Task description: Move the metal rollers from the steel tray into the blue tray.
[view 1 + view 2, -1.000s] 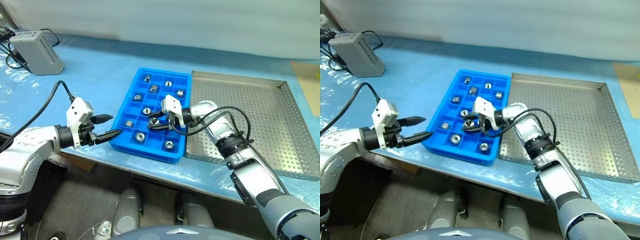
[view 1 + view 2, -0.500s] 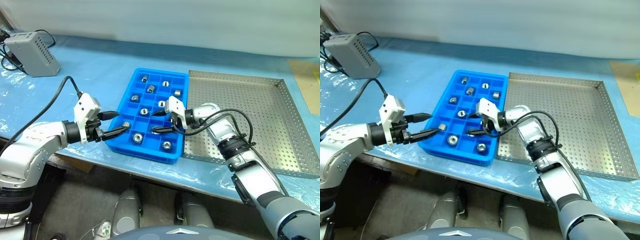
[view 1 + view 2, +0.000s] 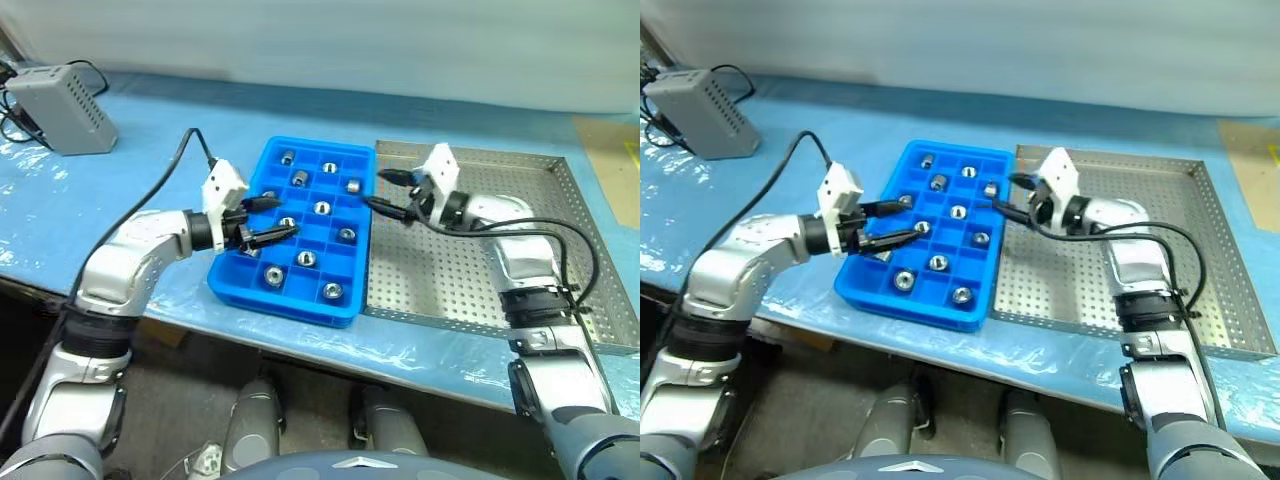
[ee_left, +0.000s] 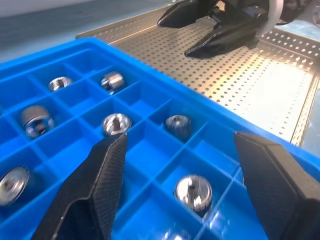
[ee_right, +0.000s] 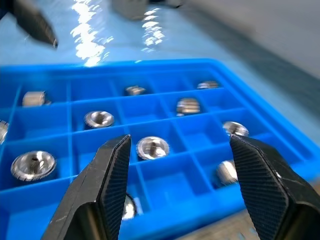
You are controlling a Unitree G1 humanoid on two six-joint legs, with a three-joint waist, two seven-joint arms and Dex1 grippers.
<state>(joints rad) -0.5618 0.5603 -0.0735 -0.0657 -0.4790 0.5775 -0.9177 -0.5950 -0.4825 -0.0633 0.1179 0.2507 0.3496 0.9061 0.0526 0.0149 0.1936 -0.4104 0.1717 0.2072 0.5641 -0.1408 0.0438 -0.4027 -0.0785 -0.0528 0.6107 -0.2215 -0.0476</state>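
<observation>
Steel perforated tray (image 3: 520, 240) at 3 o'clock of the blue compartmented plastic tray (image 3: 300, 300) looks emptied. Left gripper (image 3: 267, 220) and right gripper (image 3: 386, 193), jaws apart and empty, could nudge seated silvery metal rollers (image 3: 321, 208)

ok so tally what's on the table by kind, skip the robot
metal rollers: 12 in view, all in the blue tray; the left gripper may hide another
trays: 2, the blue tray and the steel tray
grey box: 1
total: 15
</observation>
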